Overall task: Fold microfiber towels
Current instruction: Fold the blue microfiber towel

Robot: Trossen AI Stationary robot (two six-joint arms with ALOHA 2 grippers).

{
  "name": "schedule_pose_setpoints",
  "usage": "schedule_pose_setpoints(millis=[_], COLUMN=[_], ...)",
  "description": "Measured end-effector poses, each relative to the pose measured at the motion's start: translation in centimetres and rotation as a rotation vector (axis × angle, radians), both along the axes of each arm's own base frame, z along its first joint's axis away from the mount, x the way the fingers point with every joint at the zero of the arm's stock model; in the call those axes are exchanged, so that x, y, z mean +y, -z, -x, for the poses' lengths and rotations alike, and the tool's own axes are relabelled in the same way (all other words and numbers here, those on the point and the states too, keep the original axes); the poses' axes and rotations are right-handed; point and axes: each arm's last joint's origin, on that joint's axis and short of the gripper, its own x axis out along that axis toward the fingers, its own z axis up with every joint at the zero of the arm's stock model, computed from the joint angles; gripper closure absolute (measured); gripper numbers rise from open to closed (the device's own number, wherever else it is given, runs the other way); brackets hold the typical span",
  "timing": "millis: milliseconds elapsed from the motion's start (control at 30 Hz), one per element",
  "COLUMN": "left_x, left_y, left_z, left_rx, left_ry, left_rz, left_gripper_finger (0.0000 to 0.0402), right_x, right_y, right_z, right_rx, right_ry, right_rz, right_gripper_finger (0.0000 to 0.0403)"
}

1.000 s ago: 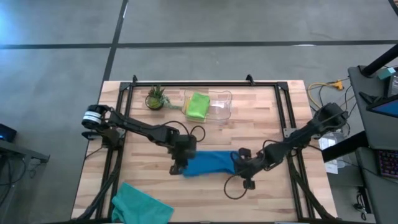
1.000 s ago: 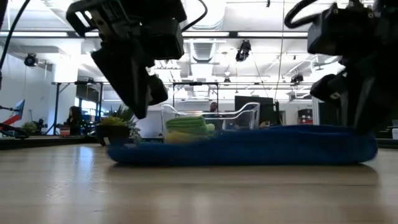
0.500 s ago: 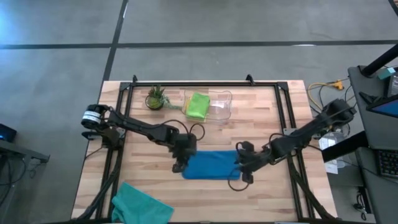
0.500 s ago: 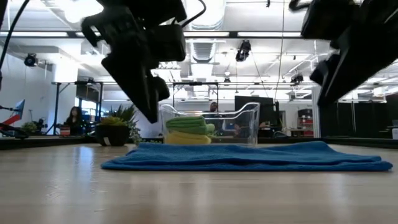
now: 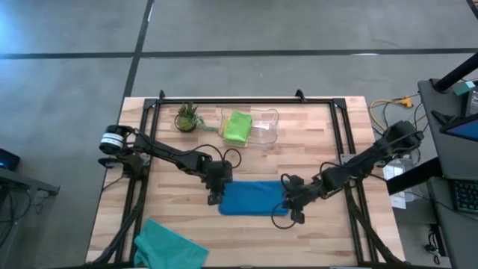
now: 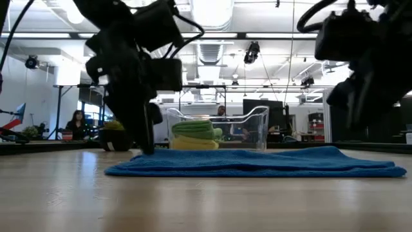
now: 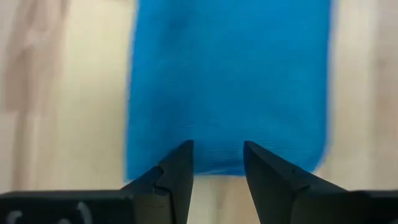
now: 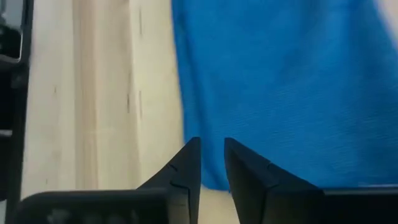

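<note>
A blue microfiber towel point(image 5: 252, 199) lies flat as a rectangle in the middle of the table. My left gripper point(image 5: 216, 197) is down at its left short edge point(image 7: 211, 163), fingers apart. My right gripper point(image 5: 287, 205) hovers at the towel's right edge point(image 8: 186, 93), above it in the low view, its fingers point(image 8: 186, 155) a narrow gap apart with nothing between them. A teal towel point(image 5: 170, 245) lies crumpled at the near left corner. A lime green towel point(image 5: 238, 127) lies on a yellow one point(image 6: 193, 144) in the clear bin. My left gripper slants down from the table's left, and its fingertips point(image 6: 147, 149) reach the towel's left short edge. Towel shows in the gap between them in the left wrist view. I cannot tell whether they touch it.
The clear plastic bin point(image 5: 263, 128) stands at the far middle, with a small potted plant point(image 5: 187, 117) to its left. Black frame rails point(image 5: 146, 149) run along the table's sides. Bare wood lies near of the blue towel and to its right.
A second ago both grippers were at the ends of the blue towel, which stood bunched in a thick band. It has since dropped and spread flat. My left gripper has now sunk to the towel's left edge.
</note>
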Motion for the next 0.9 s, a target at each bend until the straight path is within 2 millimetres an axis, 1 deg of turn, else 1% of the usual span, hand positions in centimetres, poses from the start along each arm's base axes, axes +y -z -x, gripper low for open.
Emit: schedule_pose_setpoints(millis=[67,167,300,400,533,600,700,767,800,867,900], left_x=[0.2,0.3,0.4,0.5,0.7,0.9,1.1,1.1,1.1,1.1,1.1], left_y=[0.6,0.9,0.9,0.2,-1.9,-2.3,-2.1,-1.5,-1.1,0.0,0.4], left_z=[0.6,1.1,1.3,1.6,2.0,2.6,3.7,4.4,4.7,5.8,6.0], left_rx=[0.045,0.067,0.067,0.06,-0.022,-0.036,-0.045,-0.058,-0.075,-0.05,-0.049], left_ry=[-0.022,-0.03,-0.029,-0.03,-0.04,-0.044,-0.064,-0.095,-0.121,-0.199,-0.247], left_rz=[-0.025,-0.033,-0.034,-0.037,-0.034,-0.033,-0.022,0.007,0.035,0.118,0.174], left_gripper_finger=[0.0281,0.0281,0.0282,0.0282,0.0282,0.0282,0.0282,0.0282,0.0282,0.0282,0.0282], right_x=[0.3,0.4,0.7,0.9,0.9,0.5,-0.8,-1.7,-2.1,-2.7,-3.0], right_y=[0.6,1.4,1.6,0.7,-1.8,-2.8,-3.3,-3.5,-3.6,-4.4,-4.7], right_z=[-0.2,-0.5,-1.0,-1.3,-2.2,-3.1,-4.8,-6.0,-6.6,-7.9,-8.2], right_rx=[0.017,0.058,0.07,0.042,-0.064,-0.108,-0.108,-0.113,-0.109,-0.147,-0.148], right_ry=[-0.012,-0.009,-0.011,-0.009,0.026,0.058,0.076,0.057,0.051,0.047,0.046], right_rz=[-0.023,-0.017,-0.014,-0.03,-0.04,-0.049,-0.102,-0.122,-0.115,-0.109,-0.099], right_gripper_finger=[0.0344,0.0354,0.0359,0.0359,0.0358,0.0358,0.0358,0.0358,0.0358,0.0358,0.0358])
